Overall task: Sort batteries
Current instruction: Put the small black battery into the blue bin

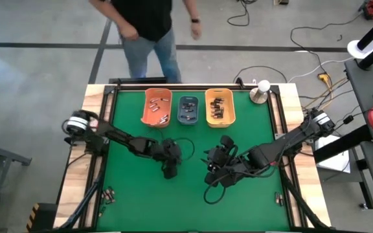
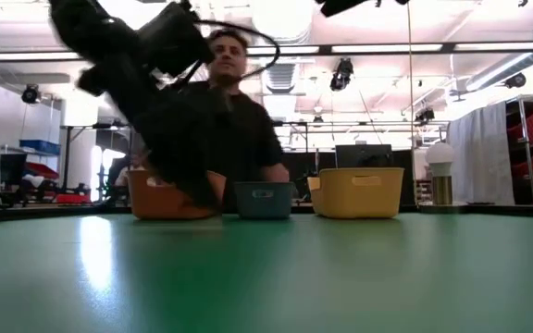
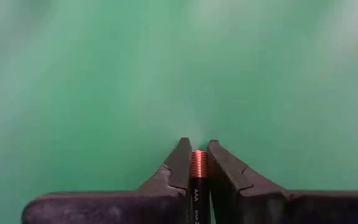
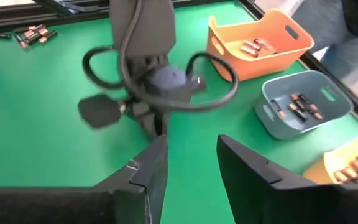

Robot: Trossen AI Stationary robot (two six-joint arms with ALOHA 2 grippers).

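Three bins stand in a row near the table's (image 1: 135, 207) far edge: orange bin (image 1: 157, 107), blue bin (image 1: 189, 110), yellow bin (image 1: 219, 107), with narrow gaps between. Both arms crowd the table's middle, the left gripper (image 1: 169, 169) and right gripper (image 1: 211, 176) close together. Green surface lies open toward the near edge and both sides.

Robot, two arms, dark throughout. Left arm (image 1: 125, 141): black jointed links, white-and-black cylindrical base housing at the table's left edge, a black cable looped beside its wrist. Right arm (image 1: 274, 147): matching black links, similar base housing at the right edge. Left gripper (image 3: 196, 167): two dark wedge-shaped fingers. Right gripper (image 4: 191, 168): two dark angular fingers.
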